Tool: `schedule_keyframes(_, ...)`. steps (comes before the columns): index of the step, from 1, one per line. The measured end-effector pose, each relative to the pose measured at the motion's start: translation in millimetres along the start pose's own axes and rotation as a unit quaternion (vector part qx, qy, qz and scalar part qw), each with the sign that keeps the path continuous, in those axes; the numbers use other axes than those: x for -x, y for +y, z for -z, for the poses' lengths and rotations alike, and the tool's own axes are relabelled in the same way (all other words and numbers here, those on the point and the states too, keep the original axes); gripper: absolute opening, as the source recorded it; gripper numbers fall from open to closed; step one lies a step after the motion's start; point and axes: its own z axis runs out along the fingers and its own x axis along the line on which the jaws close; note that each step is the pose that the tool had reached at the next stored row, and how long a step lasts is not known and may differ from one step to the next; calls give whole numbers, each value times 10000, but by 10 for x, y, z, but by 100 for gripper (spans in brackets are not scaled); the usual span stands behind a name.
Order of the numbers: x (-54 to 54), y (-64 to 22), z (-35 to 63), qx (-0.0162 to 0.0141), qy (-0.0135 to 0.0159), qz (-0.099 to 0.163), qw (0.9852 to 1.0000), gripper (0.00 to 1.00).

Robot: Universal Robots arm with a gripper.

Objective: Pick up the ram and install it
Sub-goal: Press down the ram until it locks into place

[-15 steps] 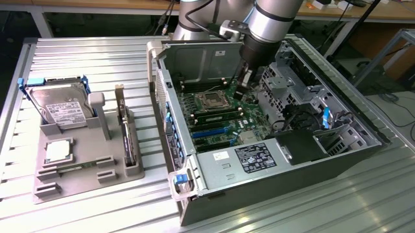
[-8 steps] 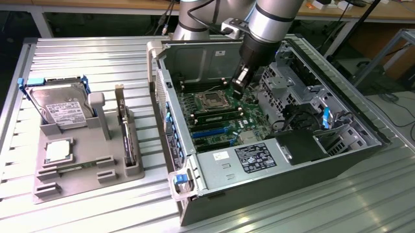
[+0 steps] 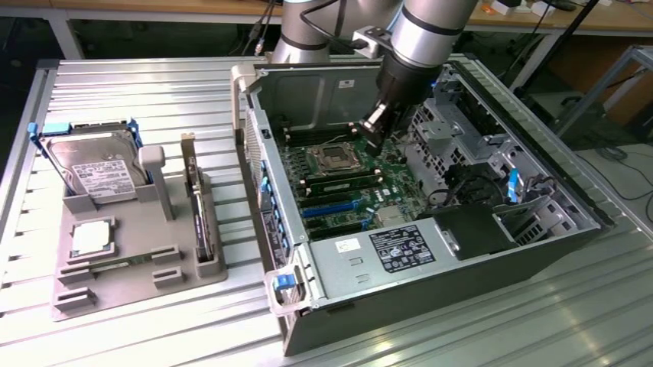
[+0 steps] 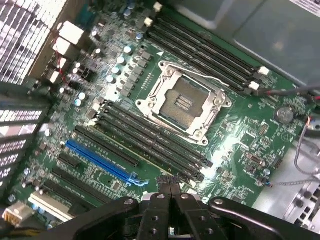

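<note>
One ram, a thin green stick, stands edge-up in a motherboard slot, running parallel to its neighbours. The gripper is clenched empty above it.

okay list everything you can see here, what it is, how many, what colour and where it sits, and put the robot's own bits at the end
computer case: one, grey metal, open, lying on the slatted table
motherboard: one, green, inside the case
processor socket: one, silver frame, mid-board
memory slots: two banks, black, either side of the socket
ram: two, green sticks, one seated in a slot beside the socket, one in the holders on the grey tray
expansion slot: one, blue, beyond the memory slots
hard drive: one, silver with white label, on the grey fixture tray
expansion card: one, upright on the tray
arm: one, silver and black, above the case
gripper: one, black, shut, over the board
</note>
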Motion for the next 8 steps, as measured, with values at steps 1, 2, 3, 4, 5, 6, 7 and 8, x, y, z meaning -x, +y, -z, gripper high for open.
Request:
schedule_keyframes(1, 0, 0, -1, 4, -3, -161, 9999, 11)
schedule_keyframes(2, 0, 0, -1, 5, -4, -243, 9997, 11)
schedule_keyframes(3, 0, 0, -1, 7, -6, -318, 9995, 11)
schedule_keyframes(4, 0, 0, -2, 10, -8, -432, 9991, 11)
schedule_keyframes(5, 0, 0, -2, 12, -10, -555, 9985, 11)
schedule_keyframes(6, 0, 0, -3, 14, -11, -622, 9981, 11)
schedule_keyframes(7, 0, 0, -3, 16, -13, -696, 9976, 11)
schedule_keyframes(8, 0, 0, -3, 18, -14, -789, 9969, 11)
